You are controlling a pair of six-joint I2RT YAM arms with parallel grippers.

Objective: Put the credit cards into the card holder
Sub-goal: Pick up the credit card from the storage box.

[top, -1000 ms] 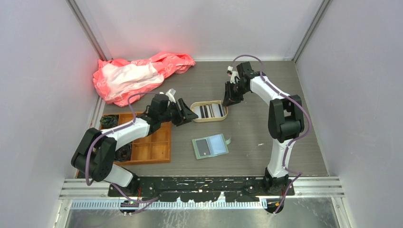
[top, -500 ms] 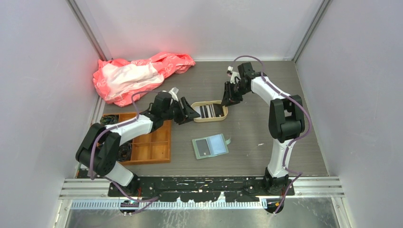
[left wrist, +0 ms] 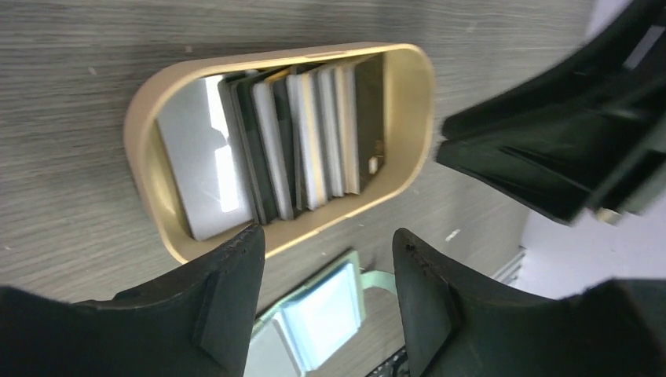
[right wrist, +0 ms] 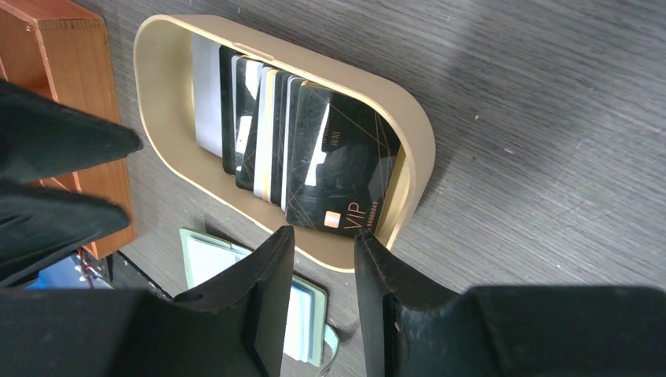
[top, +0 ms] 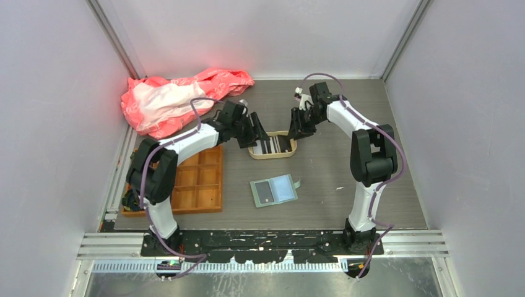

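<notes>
- My left gripper (top: 255,135) first. A second ago it hung over the edge of the orange compartment tray (top: 198,185), and now it's swung across to the left end of the beige tray (top: 272,155). The fingers are spread apart with nothing between them.
- The credit cards (left wrist: 298,141) are all in that beige tray, dark and pale ones mixed, packed on edge and leaning on each other. None lifted out yet.
- The card holder (top: 273,190) hasn't moved. It lies open and flat on the worktop (top: 334,167), just on the near side of the beige tray and not touching it. Can't tell if its dark pocket already has a card in it.
- My right gripper (top: 298,129) has barely budged. It hovers at the right end of the tray, over the black VIP card, with a narrow gap between the fingers and nothing held.
- So both grippers flank the tray now, and I reckon the first pick is next. The cards are thin and crammed together, so separating just one looks fiddly.
</notes>
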